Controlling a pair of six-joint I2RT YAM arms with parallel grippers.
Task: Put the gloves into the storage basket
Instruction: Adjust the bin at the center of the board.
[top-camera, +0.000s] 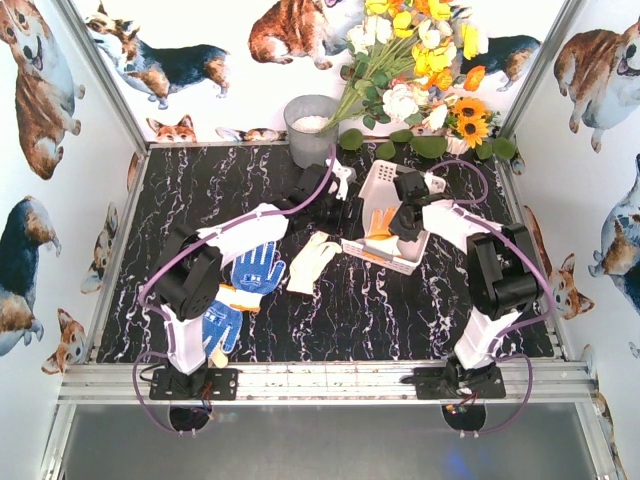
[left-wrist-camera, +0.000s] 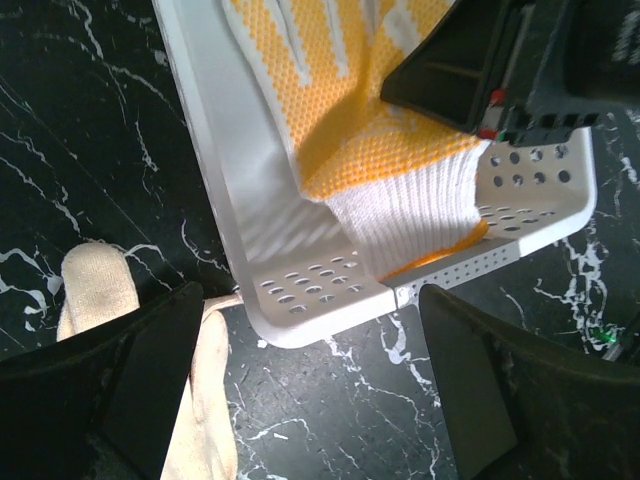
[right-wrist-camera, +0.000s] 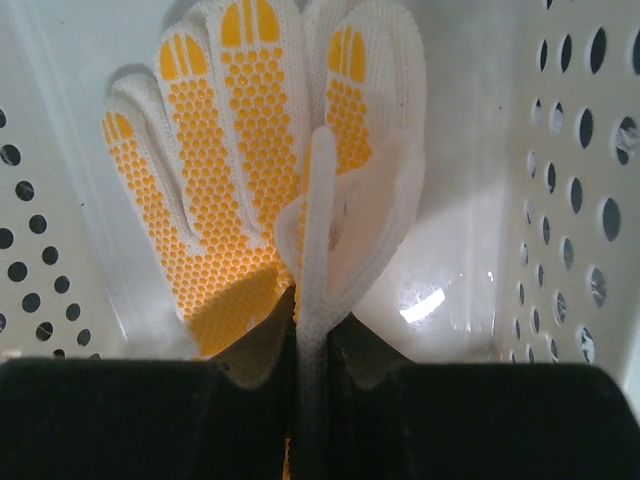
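The white storage basket (top-camera: 380, 188) sits in the far-right part of the table (top-camera: 400, 310) with the yellow glove (right-wrist-camera: 210, 170) lying dotted side up inside it. The right gripper (right-wrist-camera: 308, 330) is down in there, jaws pinching a fold of that glove's knit. The left gripper (left-wrist-camera: 312, 300) hangs over the basket's near corner, jaws spread wide with nothing in them, cream glove (top-camera: 313, 262) on the table right beside it, two blue gloves (top-camera: 258, 268) off toward the near left corner.
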